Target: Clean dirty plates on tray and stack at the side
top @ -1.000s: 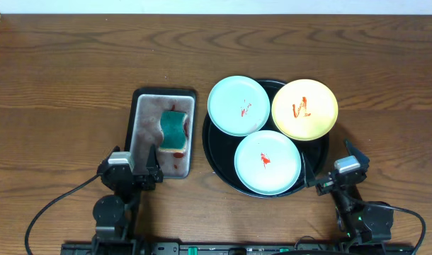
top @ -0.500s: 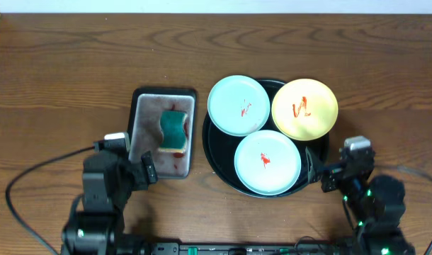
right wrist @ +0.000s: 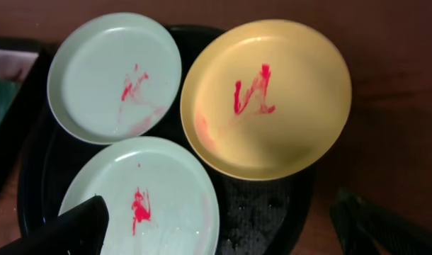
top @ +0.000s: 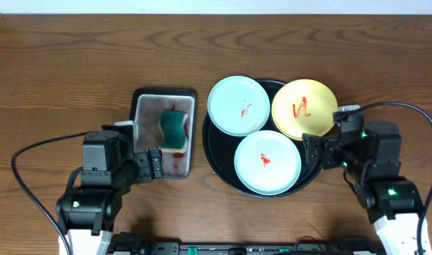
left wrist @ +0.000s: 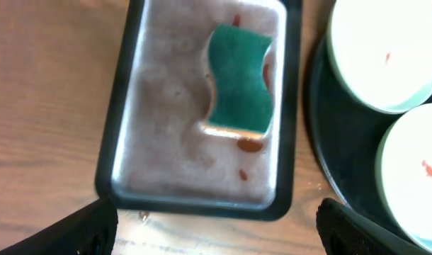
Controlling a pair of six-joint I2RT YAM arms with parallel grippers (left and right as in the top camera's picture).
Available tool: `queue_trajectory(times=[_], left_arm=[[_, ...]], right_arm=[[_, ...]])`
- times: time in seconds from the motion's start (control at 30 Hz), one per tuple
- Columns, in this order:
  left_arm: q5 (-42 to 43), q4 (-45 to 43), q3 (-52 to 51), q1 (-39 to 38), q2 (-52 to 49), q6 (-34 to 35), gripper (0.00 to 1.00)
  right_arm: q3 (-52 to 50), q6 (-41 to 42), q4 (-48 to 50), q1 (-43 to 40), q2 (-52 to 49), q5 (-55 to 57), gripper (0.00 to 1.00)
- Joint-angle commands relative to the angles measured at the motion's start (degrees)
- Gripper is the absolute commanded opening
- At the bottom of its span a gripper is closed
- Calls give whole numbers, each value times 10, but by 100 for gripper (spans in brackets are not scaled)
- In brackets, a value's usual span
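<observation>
Both gape wide and empty: the left pincer point(top: 146, 164) at the grey pan's point(top: 141, 134) six o'clock edge, the right pincer point(top: 315, 151) by the tray's point(top: 213, 150) four o'clock rim. On the tray, all sauce-smeared: the near mint plate point(top: 267, 161) at six, the far mint plate point(top: 238, 105) at eleven, the yellow plate point(top: 304, 108) at two.

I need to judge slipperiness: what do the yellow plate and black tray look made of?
Yellow plate: likely plastic, smooth satin finish, uniform colour and thin moulded rim. Black tray: glossy, reflecting light; plastic or lacquer, cannot tell.
</observation>
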State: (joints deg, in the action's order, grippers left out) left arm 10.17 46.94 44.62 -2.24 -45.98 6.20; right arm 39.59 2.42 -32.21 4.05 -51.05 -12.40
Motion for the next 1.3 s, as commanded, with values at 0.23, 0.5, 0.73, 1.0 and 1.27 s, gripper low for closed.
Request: queue_trajectory(times=[0.23, 0.5, 0.73, 1.0, 1.27], left_arm=[[29, -204, 12, -11, -84, 3, 89], [-46, -294, 12, -67, -274, -6, 84], [-47, -351, 12, -93, -414, 2, 74], [-47, -351, 12, -94, -488, 16, 56], [-47, -344, 12, -94, -488, 16, 10]], right_arm=[[11, 8, 11, 5, -9, -17, 99], [11, 8, 11, 5, -9, -27, 99], [11, 7, 11, 5, -10, -26, 99], [11, 7, 11, 5, -10, -26, 97], [11, 7, 11, 5, -10, -26, 96]])
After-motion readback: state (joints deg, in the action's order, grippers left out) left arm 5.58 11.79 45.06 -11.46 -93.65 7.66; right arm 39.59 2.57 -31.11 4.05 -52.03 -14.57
